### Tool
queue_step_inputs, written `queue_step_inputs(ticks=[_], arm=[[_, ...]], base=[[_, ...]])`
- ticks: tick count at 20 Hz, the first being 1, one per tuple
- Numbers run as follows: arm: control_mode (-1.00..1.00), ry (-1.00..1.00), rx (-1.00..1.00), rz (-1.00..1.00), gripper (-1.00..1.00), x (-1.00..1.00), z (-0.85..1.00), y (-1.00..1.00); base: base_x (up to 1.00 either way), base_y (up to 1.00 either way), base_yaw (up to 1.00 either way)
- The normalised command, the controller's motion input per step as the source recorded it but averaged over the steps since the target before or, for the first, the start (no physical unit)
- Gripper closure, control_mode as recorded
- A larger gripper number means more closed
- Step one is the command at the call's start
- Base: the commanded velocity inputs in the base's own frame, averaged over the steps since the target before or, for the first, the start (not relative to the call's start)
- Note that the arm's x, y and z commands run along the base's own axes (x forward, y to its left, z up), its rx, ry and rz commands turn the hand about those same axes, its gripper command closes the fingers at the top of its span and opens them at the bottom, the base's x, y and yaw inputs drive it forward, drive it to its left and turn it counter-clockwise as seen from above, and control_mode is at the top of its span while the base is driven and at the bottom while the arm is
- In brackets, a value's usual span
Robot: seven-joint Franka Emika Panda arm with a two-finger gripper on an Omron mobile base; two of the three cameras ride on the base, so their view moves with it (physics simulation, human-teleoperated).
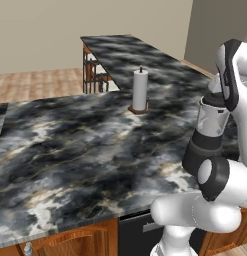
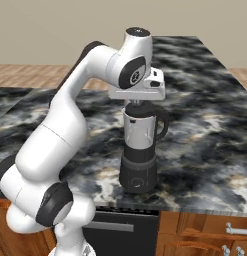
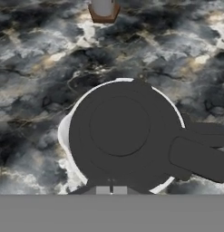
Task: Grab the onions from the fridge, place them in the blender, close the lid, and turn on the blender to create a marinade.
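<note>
One blender (image 2: 139, 152) stands near the front edge of the marbled counter (image 1: 70, 150), its lid (image 3: 120, 133) seated on the jar; the gripper (image 2: 136, 102) hangs just above that lid, jaws pinched together on nothing — a paper towel roll (image 1: 140, 90) stands farther back.

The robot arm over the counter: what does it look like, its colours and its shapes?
The arm is made of glossy white, rounded tube-like segments joined by dark grey bands and round dark caps at the joints. It ends in a flat, boxy white hand with a dark patch on top. The gripper beneath it is small and light grey. No loose cables or lettering can be made out.
</note>
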Motion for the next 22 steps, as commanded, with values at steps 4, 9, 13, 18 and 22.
queue_step_inputs(ticks=[4,9,13,18,22], arm=[[-1.0,-0.03,0.0,0.0,-1.0,-0.16,0.05,-0.02],[-1.0,-0.07,0.0,0.0,-1.0,-0.16,0.33,0.0],[-1.0,-0.14,0.0,0.0,-1.0,-0.4,0.46,0.0],[-1.0,-0.26,0.0,0.0,-1.0,-0.79,0.16,0.1],[-1.0,-0.41,-0.02,0.0,-1.0,-1.0,-0.27,0.15]], base=[[0.0,0.0,0.0],[0.0,0.0,0.0],[0.0,0.0,0.0],[0.0,0.0,0.0],[0.0,0.0,0.0]])
